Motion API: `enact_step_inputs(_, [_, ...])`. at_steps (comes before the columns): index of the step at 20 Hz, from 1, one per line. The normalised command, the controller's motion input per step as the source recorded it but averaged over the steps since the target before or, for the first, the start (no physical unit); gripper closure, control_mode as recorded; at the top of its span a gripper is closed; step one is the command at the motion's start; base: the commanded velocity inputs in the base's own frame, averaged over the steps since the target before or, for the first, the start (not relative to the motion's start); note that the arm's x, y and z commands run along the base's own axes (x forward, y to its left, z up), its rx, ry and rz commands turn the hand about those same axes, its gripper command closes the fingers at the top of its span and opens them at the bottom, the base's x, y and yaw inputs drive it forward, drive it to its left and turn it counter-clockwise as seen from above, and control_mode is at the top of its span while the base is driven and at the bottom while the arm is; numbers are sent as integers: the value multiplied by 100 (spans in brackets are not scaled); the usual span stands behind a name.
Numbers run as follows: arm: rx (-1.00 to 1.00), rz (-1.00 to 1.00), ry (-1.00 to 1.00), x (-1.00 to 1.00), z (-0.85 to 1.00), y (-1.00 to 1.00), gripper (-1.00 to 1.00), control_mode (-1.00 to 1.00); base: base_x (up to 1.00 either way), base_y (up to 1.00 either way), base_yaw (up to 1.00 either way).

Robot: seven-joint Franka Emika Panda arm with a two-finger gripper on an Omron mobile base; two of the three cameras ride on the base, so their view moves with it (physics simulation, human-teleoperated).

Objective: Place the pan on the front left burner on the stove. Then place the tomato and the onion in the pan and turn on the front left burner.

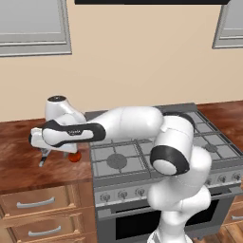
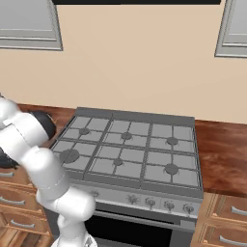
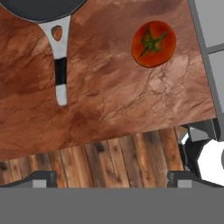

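The gripper (image 3: 109, 177) hangs with its jaws spread wide and nothing between them, above the reddish-brown wooden counter (image 3: 109, 100) to the left of the stove (image 1: 156, 156). In the hand view the pan (image 3: 41, 8) lies at the top edge with only part of its dark bowl showing, and its thin handle (image 3: 60, 65) runs down toward the fingertips, silvery at the end. The step in hand looks like picking up the pan, so the sound approach is to line the jaws across that handle (not along it) and come down near where it joins the bowl, so the weight does not swing. The tomato (image 3: 153, 43) sits on the same counter, apart from the handle and nearer the stove's edge; it should stay out of the descent if the hand keeps to the handle's side. The front left burner (image 1: 116, 161) stands bare under its grates, ready to take the pan. The counter's front edge lies close under the fingertips, with wooden floor beyond. I cannot make out the onion anywhere.
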Motion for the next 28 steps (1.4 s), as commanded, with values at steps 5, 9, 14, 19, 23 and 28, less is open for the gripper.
enact_step_inputs(5, [0,0,0,29,-14,8,-100,-100,0,0,0])
enact_step_inputs(9, [0,0,0,28,-12,12,-100,-100,0,0,0])
enact_step_inputs(14, [0,0,0,22,-16,18,-100,-100,0,0,0])
enact_step_inputs(19, [0,0,0,21,-19,17,-100,-100,0,0,0])
enact_step_inputs(23, [0,0,0,20,-18,10,-100,-100,0,0,0])
enact_step_inputs(28, [0,0,0,22,-19,3,-100,-100,0,0,0])
